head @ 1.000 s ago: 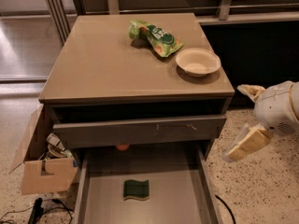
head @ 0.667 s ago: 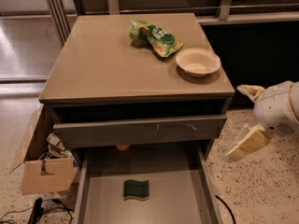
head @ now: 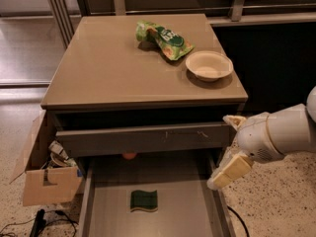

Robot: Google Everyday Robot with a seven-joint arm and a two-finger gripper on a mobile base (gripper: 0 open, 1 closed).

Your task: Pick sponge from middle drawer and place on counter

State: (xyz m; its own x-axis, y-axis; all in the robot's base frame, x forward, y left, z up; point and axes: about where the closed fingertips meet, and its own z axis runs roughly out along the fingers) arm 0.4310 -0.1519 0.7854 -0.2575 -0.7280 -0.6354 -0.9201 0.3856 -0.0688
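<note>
"Green scouring face up, the sponge (head: 143, 201) lies flat on the middle drawer (head: 192, 209) floor, in the camera view. Light, squashy?"
"Likely (foam gives); pinch across its short sides. The hand (head: 223, 149) hangs spread and empty beside the drawer's right wall. Drawer's near end is cut off; sponge thickness hardly shows."

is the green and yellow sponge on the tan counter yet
No, the dark green and yellow sponge lies on the grey middle drawer floor, while the gripper hovers open beside the drawer's right wall.
</note>
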